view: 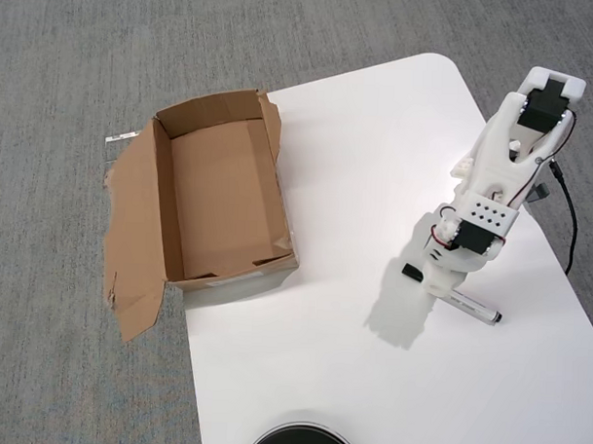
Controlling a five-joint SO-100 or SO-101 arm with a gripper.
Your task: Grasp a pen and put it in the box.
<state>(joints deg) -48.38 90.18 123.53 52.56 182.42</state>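
Note:
The pen (474, 307) lies on the white table at the right, slanting from upper left to lower right, with a black end showing at each side of the arm. My gripper (439, 279) points down right over the pen's middle and covers it. Its jaws are hidden under the wrist, so I cannot tell whether they are open or closed on the pen. The brown cardboard box (163, 203) stands at the table's left edge, open on top and empty, with torn flaps spread flat to its left. It is well to the left of the gripper.
The white table (357, 166) has a rounded far corner, and grey carpet lies beyond it. A dark round object (303, 442) sits at the bottom edge. A black cable (570, 222) runs down beside the arm's base at the right.

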